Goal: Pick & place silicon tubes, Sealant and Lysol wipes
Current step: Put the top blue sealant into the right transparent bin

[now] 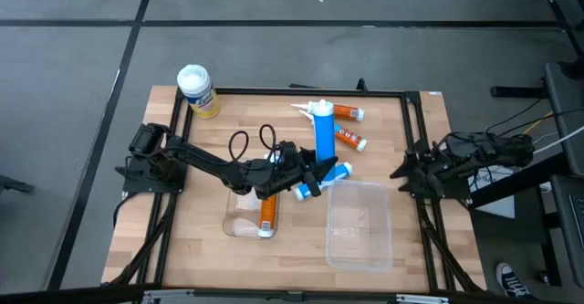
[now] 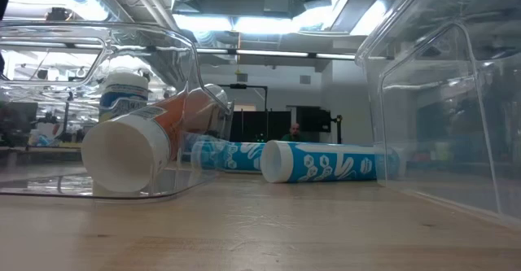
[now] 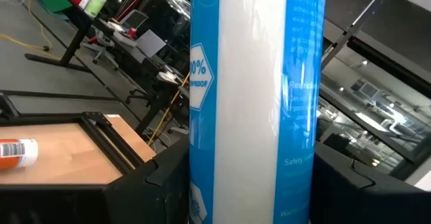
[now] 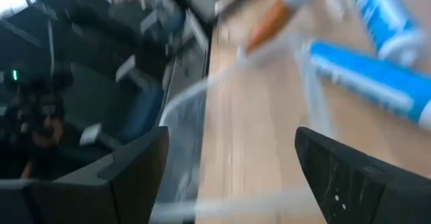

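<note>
clear bin (image 1: 360, 226) and tubes (image 1: 323, 135) crowd table centre.

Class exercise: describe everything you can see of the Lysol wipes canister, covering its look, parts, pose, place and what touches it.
The Lysol wipes are a stout yellow cylindrical canister with a round white lid and a printed label, apparently plastic. It stands upright at the table's far left corner, right by the dark frame edge. Nothing grips it: both arms are elsewhere, and the tubes lie apart from it nearer the middle. In the low view its top shows behind a clear bin holding an orange tube.
</note>
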Robot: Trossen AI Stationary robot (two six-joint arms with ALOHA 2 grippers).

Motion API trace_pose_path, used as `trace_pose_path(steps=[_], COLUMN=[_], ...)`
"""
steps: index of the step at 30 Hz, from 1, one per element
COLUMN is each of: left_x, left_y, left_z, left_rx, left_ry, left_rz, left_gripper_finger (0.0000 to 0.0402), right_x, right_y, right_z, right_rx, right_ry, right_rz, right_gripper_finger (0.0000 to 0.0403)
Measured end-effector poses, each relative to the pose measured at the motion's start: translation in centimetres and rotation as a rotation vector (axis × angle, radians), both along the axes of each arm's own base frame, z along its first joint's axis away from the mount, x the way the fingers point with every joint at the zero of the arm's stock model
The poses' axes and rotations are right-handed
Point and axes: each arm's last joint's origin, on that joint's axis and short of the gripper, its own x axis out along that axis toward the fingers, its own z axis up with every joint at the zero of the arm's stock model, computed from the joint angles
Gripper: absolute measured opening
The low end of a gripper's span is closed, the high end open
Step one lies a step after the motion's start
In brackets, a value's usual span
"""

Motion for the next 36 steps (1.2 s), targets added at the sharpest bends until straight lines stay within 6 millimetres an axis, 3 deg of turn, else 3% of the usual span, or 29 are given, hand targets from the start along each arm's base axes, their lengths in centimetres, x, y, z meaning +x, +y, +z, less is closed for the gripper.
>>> trace_pose_path(steps=[8,13,24,29,36], left_x=[0.0,0.0,0.1,0.1,0.1], left_y=[0.0,-0.1,-0.1,-0.1,-0.1], left_z=[0.0,0.0,0.0,0.0,0.0], left_rx=[0.006,0.008,0.013,0.013,0.013], left_ry=[0.0,0.003,0.002,0.002,0.002], left_rz=[-0.015,-0.019,-0.04,-0.04,-0.041], left_gripper_finger=[0.0209,0.0209,0.0209,0.0209,0.0209], right_x=[1.3,1.5,4.0,5.5,8.7], right_y=[1.1,1.3,1.8,2.1,2.8], right_z=[-0.3,-1.8,-5.2,-6.1,-4.9], right_rx=[0.131,0.112,0.079,0.071,0.091], right_ry=[0.315,0.54,0.741,0.732,0.466], right_rz=[0.209,0.228,0.185,0.182,0.189], right_gripper_finger=[0.0323,0.0323,0.0312,0.0301,0.0298])
